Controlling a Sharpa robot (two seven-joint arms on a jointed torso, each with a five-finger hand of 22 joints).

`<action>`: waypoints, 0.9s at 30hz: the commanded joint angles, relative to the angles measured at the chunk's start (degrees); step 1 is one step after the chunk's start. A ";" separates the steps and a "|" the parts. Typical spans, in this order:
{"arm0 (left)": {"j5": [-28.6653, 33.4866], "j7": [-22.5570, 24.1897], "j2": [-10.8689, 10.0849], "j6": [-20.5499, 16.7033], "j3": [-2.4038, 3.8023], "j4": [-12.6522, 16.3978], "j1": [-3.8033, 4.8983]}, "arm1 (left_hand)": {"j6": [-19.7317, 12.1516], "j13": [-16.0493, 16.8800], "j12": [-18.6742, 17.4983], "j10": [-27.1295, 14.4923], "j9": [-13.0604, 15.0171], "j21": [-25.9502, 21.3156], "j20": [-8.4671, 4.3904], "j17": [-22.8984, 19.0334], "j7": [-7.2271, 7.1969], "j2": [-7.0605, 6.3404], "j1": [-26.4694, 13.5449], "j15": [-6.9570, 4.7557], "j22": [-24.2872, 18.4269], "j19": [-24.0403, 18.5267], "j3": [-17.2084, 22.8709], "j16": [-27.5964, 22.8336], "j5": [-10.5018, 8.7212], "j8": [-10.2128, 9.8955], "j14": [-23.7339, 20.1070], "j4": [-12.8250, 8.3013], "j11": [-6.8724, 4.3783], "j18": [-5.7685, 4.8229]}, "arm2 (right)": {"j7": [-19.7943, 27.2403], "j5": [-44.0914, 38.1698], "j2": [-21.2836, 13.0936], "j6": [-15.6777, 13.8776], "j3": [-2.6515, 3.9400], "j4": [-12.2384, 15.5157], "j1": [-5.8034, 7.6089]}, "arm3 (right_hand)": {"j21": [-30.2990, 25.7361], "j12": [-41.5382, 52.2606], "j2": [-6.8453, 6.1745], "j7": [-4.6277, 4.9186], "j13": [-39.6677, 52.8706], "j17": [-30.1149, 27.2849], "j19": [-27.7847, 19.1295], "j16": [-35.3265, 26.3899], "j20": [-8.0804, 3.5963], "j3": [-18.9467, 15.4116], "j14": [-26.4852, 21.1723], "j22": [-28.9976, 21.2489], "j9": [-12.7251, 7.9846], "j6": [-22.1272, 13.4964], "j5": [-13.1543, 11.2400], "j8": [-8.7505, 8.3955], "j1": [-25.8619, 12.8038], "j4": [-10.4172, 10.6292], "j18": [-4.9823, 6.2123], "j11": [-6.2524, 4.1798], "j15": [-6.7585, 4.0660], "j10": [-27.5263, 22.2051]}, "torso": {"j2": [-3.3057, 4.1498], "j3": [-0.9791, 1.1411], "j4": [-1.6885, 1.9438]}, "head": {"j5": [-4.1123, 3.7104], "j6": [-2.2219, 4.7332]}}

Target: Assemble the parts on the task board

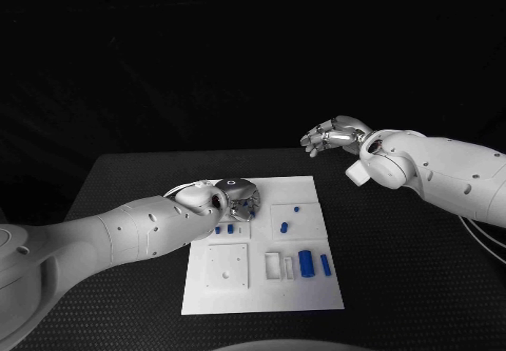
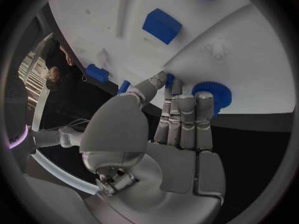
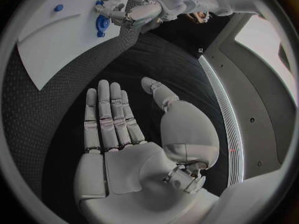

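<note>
Left hand [image 1: 234,199] over board [image 1: 306,292] far corner, fingers together, holding nothing, tips by blue gear [image 2: 213,94]. Right hand [image 1: 335,135] flat, empty, well beyond board above desk [image 1: 422,278]. Most parts [image 1: 306,262] loose across board. Assembly judged early.

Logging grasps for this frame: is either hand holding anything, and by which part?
Nothing is held. The left hand lies over the white task board, fingers straight beside a blue toothed round part. The right hand is open.
</note>
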 commanded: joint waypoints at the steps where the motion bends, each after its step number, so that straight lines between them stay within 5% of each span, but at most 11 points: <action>1: -1.54 -1.23 0.05 3.21 -0.37 -0.17 -0.54 | 0.36 0.00 -0.08 0.40 -0.09 -0.01 -0.44 -0.14 0.14 0.26 0.49 0.10 -0.11 0.02 0.08 0.13 0.48 0.05 0.47 -0.60 0.07 5.25 | 0.69 0.02 0.09 0.43 0.02 -0.02 -0.02 | 0.35 -0.18 0.22 0.02 -0.07 -0.05 -0.39 -0.15 -0.14 0.19 -0.17 0.07 -0.08 0.30 0.30 0.39 -0.43 0.29 0.80 0.11 0.23 0.38 | 0.02 -0.02 0.00 | -0.01 -0.06; 6: -1.58 -1.36 -0.03 2.83 -0.37 -0.12 -0.53 | 1.23 0.09 0.10 1.45 -0.07 -0.19 -0.66 -0.42 -0.12 0.75 1.55 -0.23 -0.28 0.29 0.87 0.03 0.41 0.32 0.69 -1.21 -0.27 5.11 | 0.69 0.02 0.05 0.41 0.02 0.00 -0.02 | 0.36 -0.18 0.23 0.02 -0.07 -0.05 -0.39 -0.15 -0.14 0.19 -0.16 0.07 -0.08 0.31 0.30 0.40 -0.45 0.30 0.80 0.11 0.23 0.39 | 0.03 -0.02 0.00 | 0.02 -0.02; 8: -1.60 -1.35 -0.05 2.49 -0.37 -0.13 -0.53 | 1.72 0.13 0.14 2.06 -0.13 -0.33 -0.83 -0.60 -0.26 0.72 2.39 -0.45 -0.47 0.67 2.26 0.08 -1.06 0.39 1.13 -1.05 -0.48 4.97 | 0.70 0.02 0.05 0.43 0.02 0.00 -0.02 | 0.36 -0.18 0.23 0.02 -0.07 -0.05 -0.39 -0.15 -0.14 0.19 -0.16 0.07 -0.08 0.31 0.31 0.40 -0.45 0.30 0.80 0.11 0.23 0.40 | 0.05 -0.02 0.03 | 0.00 0.01; 27: -0.62 0.04 -0.74 -2.95 -0.31 0.97 -0.54 | 4.16 0.61 0.45 4.52 0.02 -0.33 -1.77 -1.31 -1.12 1.49 1.83 -1.39 -0.87 2.41 3.61 0.07 -0.77 1.06 3.18 -0.29 -1.43 4.78 | 0.78 0.02 0.11 0.46 0.02 0.06 -0.02 | 0.37 -0.18 0.21 0.01 -0.07 -0.05 -0.39 -0.14 -0.13 0.17 -0.16 0.08 -0.08 0.31 0.33 0.40 -0.52 0.31 0.80 0.11 0.23 0.41 | 0.01 -0.01 0.06 | 0.12 0.11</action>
